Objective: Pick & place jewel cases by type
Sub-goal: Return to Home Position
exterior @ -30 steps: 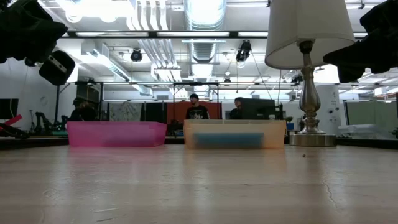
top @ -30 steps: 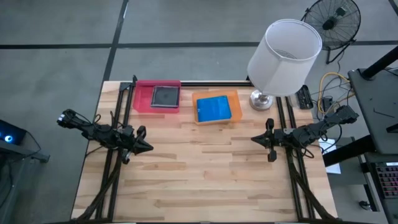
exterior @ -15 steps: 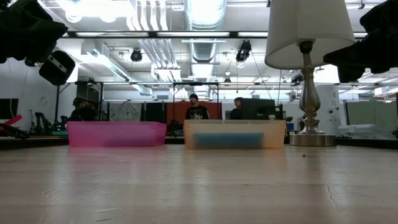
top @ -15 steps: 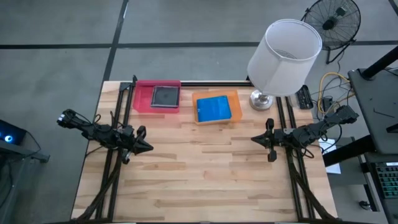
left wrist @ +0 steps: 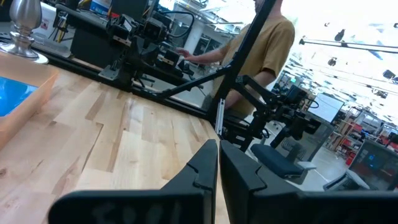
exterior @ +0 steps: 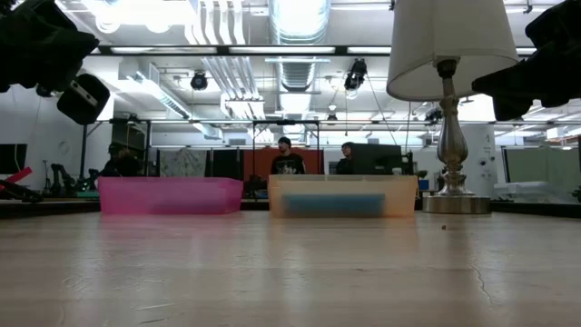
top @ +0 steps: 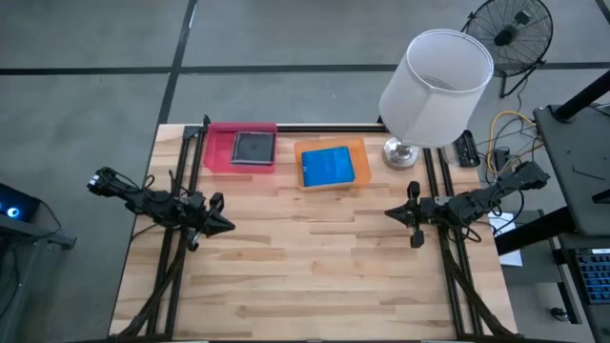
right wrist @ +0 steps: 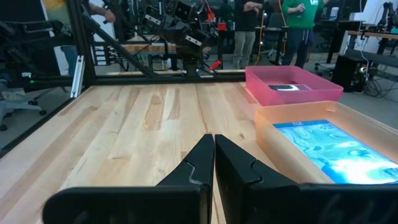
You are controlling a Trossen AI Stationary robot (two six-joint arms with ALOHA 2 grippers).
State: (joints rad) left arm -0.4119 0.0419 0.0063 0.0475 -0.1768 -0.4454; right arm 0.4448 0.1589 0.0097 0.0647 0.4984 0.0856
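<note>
while the left hand (top: pixel 227 226) and right hand (top: pixel 389 213) hover over opposite sides of the table (top: pixel 305 276), each pinched closed on nothing, a black case (top: pixel 254 147) lies in the pink tray (top: pixel 217 152) and a blue case (top: pixel 328 166) in the orange tray (top: pixel 361 152) just beside it

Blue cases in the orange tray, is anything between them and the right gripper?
Nothing visible does. Only bare table lies between the right gripper and the blue cases in the orange tray; the lamp stands beside the tray, off that line.
</note>
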